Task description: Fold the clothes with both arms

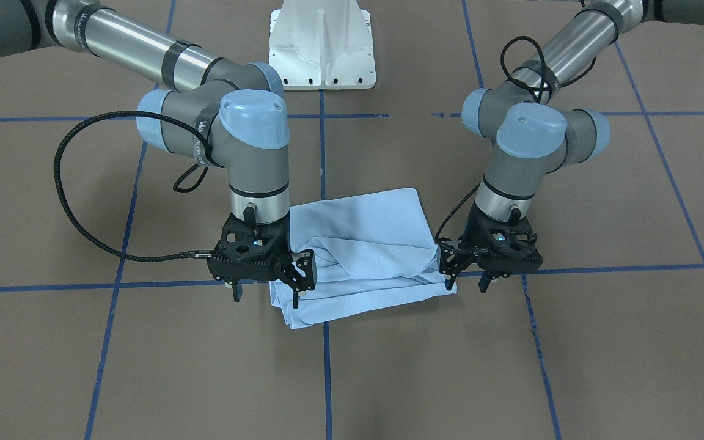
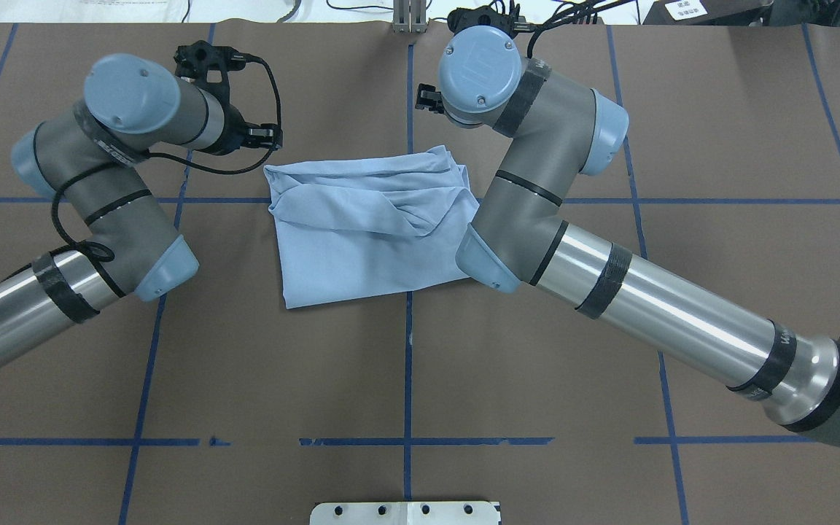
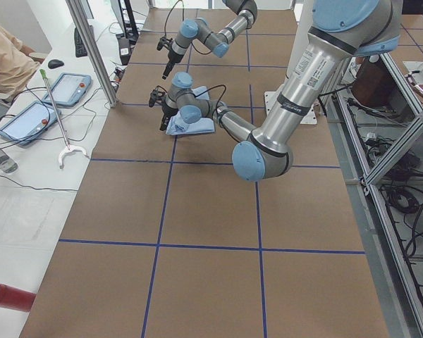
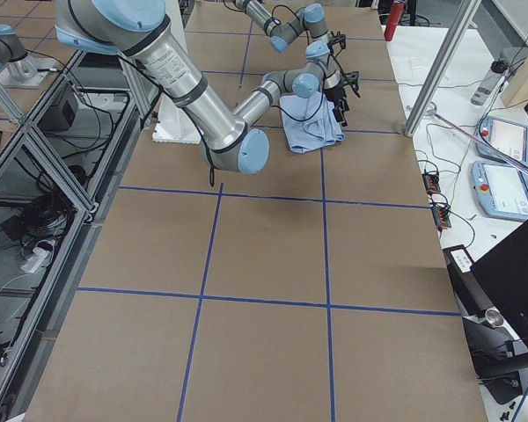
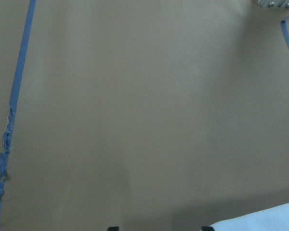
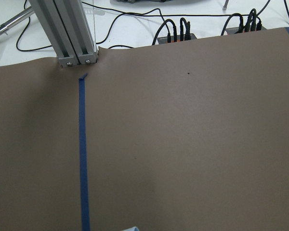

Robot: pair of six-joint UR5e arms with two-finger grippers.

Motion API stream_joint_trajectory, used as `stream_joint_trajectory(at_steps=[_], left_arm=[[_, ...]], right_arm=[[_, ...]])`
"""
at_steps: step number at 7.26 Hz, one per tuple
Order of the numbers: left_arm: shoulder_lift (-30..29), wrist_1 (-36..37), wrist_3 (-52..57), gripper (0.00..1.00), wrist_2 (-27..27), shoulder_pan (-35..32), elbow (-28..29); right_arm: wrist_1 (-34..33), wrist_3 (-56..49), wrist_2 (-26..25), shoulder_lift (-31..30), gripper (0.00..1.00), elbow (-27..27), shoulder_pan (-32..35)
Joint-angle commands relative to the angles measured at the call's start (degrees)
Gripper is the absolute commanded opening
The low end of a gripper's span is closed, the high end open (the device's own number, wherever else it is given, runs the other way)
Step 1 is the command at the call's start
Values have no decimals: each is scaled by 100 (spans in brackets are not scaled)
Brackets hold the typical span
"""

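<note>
While both arms bend down over the brown table (image 1: 388, 366), the light blue T-shirt (image 1: 364, 244) lies folded into a small bundle in the middle, between the two grippers. It sits where two blue tape lines (image 1: 326, 379) cross, a little way in front of the white base (image 1: 321, 49). Its top has soft wrinkles and folds.

The left arm (image 1: 541, 140) points its left gripper (image 1: 467, 282) down at one side of the shirt. Its jaws are open and hold nothing. One finger stands right at the shirt's corner and the other stands over bare table. From the left wrist camera, a corner of the shirt shows just beside one fingertip, with only table between the two tips.

The right arm (image 1: 248, 140) points its right gripper (image 1: 266, 294) down at the other side. Its jaws are wide open too and pinch nothing. One finger is over the edge of the shirt and the other is over bare table. Both grippers are above the table, the left one lower than the right.
</note>
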Motion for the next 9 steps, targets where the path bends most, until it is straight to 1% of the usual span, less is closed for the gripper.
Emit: stream_joint_trajectory(at_steps=[1, 2, 3, 5, 6, 7, 9], left_arm=[[330, -603, 476, 100, -329, -240, -17], [331, -614, 475, 100, -329, -240, -17], [340, -614, 475, 100, -329, -240, -17], [340, -623, 449, 100, -329, -240, -26], [357, -623, 440, 100, -329, -240, -61], [392, -623, 432, 100, -329, -240, -105], [428, -623, 432, 100, -329, -240, -123]], right_arm=[[-663, 625, -506, 128, 91, 253, -572], [-999, 636, -1067, 102, 91, 420, -1037], [-1037, 828, -1526, 93, 87, 352, -1398], [-1011, 900, -1792, 75, 80, 160, -1577], [-976, 891, -2011, 119, 80, -85, -1595], [-976, 900, -2048, 119, 79, -114, -1604], [-303, 943, -2153, 119, 77, -411, -1665]])
